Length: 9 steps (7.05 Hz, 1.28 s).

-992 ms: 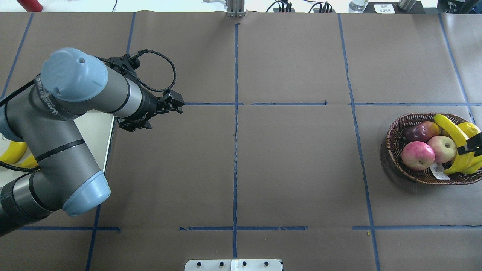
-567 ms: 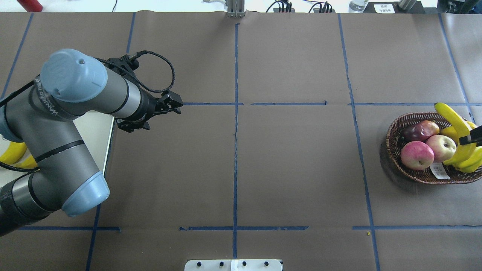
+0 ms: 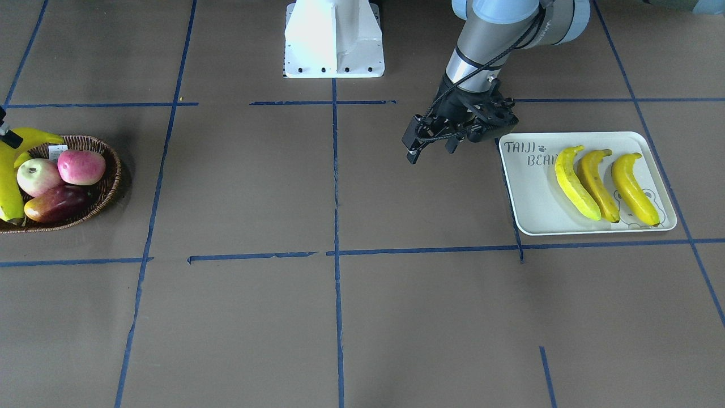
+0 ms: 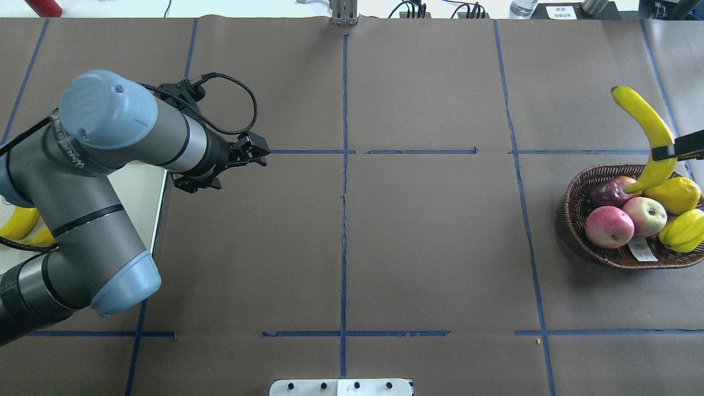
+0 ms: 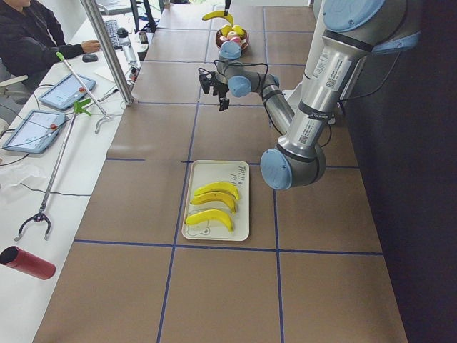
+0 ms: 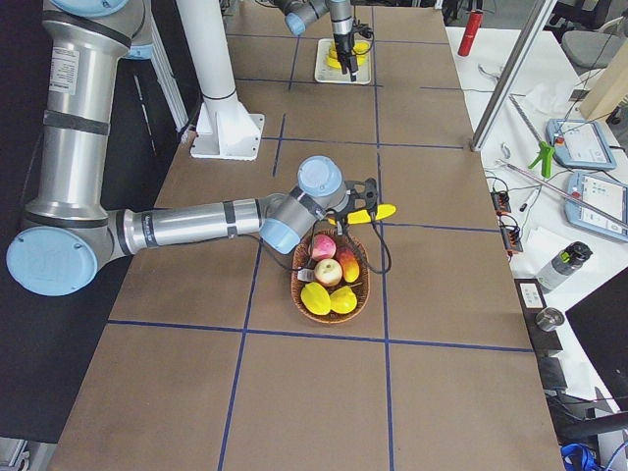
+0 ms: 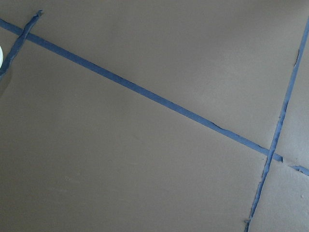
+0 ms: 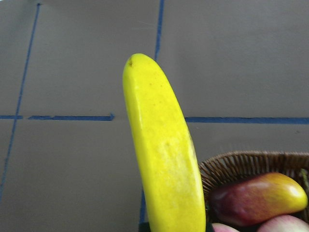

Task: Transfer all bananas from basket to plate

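Note:
My right gripper [image 4: 668,150] is shut on a yellow banana [image 4: 646,129], held in the air above the far rim of the wicker basket [image 4: 575,212]. The right wrist view shows this banana [image 8: 164,154] close up, with the basket [image 8: 241,164] beneath it. At the other end of the table, three bananas [image 3: 597,182] lie side by side on the white plate [image 3: 527,195]. My left gripper [image 3: 430,150] hovers open and empty over the table, just beside the plate's corner. The left wrist view shows only brown table and blue tape.
Two apples [image 4: 609,226], a dark mango [image 4: 610,191] and two yellow fruits [image 4: 675,195] lie in the basket. The white robot base [image 3: 334,39] stands at the table's edge. A person [image 5: 28,36] sits at a side desk holding tablets and a red bottle [image 5: 28,263].
The right gripper has lifted the banana up out of the basket and toward the table's far side. The left arm has barely moved.

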### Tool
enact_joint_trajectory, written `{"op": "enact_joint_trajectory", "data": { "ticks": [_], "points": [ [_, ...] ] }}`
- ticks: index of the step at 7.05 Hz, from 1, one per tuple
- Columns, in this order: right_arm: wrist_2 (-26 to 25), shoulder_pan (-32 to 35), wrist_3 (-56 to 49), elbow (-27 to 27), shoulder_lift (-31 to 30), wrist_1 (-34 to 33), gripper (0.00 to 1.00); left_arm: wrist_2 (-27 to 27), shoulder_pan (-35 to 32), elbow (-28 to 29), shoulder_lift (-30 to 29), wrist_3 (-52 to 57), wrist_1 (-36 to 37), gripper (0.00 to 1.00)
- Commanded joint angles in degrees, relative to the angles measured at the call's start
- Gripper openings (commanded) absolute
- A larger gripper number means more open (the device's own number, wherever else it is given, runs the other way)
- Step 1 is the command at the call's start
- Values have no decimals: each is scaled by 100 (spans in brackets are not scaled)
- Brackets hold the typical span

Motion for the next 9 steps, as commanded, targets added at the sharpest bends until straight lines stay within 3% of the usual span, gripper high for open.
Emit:
{"op": "enact_joint_trajectory", "data": {
  "ticks": [1,3,4,5,7,9],
  "points": [
    [-351,-1250,1681,-38,1553,-21,1,-25,8,-193,-83,-12,-117,100],
    [-2323,-2761,2699,145,2033,-21,1,-51,26,-623,-92,-29,-381,100],
    [-2985,-3343,2728,137,2165,-65,1,-42,139,-599,-101,-473,-808,100],
    [-3157,-3679,2728,120,2367,-109,1,-42,184,-520,-110,-661,-1300,100],
    [-3316,-4016,2720,181,2754,-179,3,-34,228,-467,-267,-671,-1384,99],
    [-3648,-4393,2720,435,2747,-179,3,-16,237,-117,-610,-671,-1514,99]
  ]
}}
